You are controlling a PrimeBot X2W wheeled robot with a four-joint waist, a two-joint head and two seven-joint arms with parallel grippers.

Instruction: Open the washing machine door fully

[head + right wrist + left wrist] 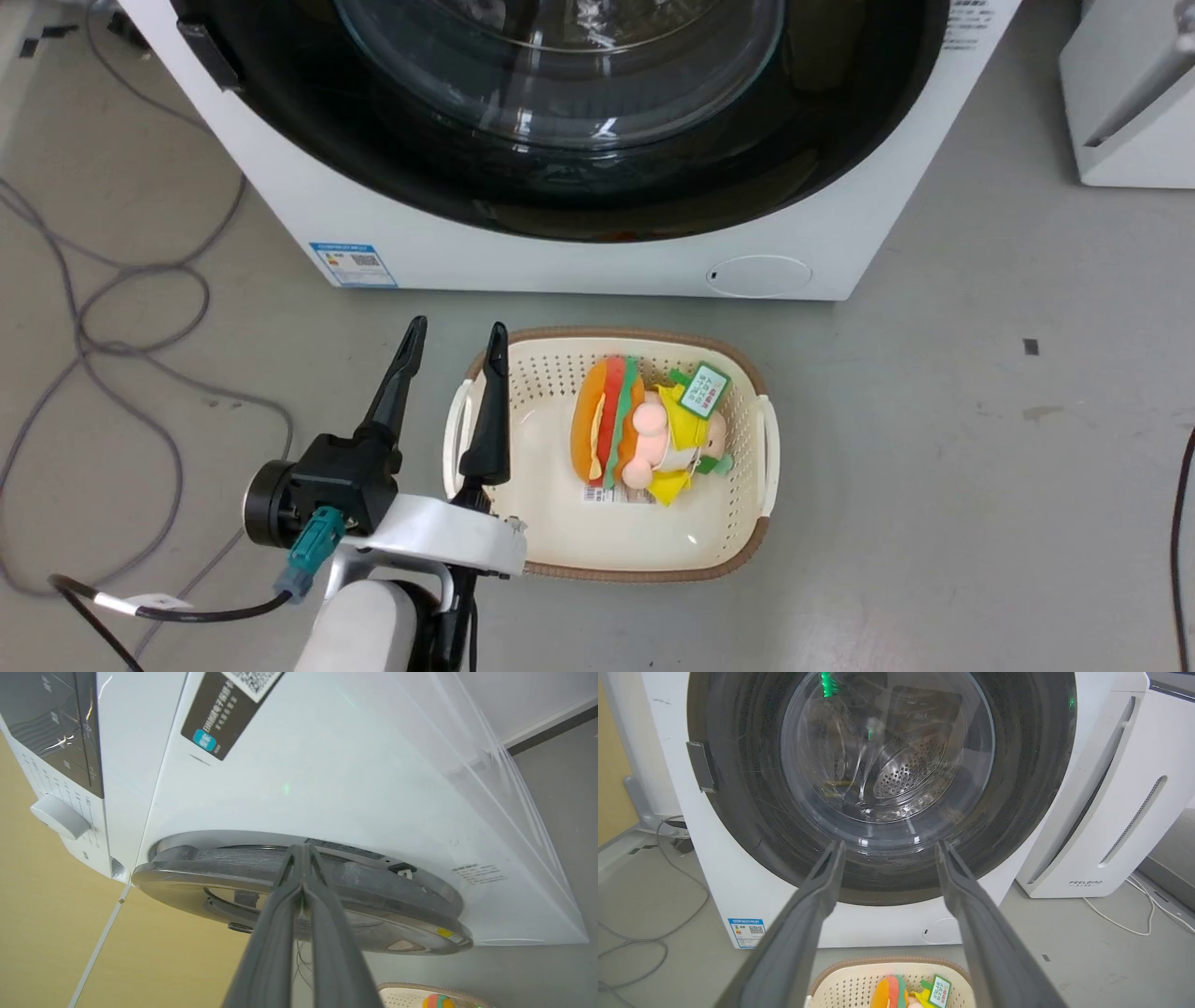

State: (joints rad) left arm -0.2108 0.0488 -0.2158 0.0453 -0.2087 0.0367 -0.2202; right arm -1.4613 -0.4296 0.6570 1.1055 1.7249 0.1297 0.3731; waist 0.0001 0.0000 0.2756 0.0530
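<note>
The washing machine (560, 266) stands white and boxy at the top of the head view. Its door (840, 140) is a glossy black ring around a clear glass bowl, and the perforated drum shows through it. My left gripper (457, 327) is open and empty, low before the machine, over the basket's left rim. In the left wrist view its fingers (891, 844) point at the lower part of the door (1017, 788). My right gripper (302, 847) is shut, tips at the gap between the door's grey rim (373, 891) and the machine's white front (327, 765).
A cream basket (616, 334) holding a burger plush toy (635, 425) sits on the floor right before the machine. Grey cables (140, 280) loop at the left. A white appliance (1111, 812) stands to the right. The round filter cover (758, 276) is low on the front.
</note>
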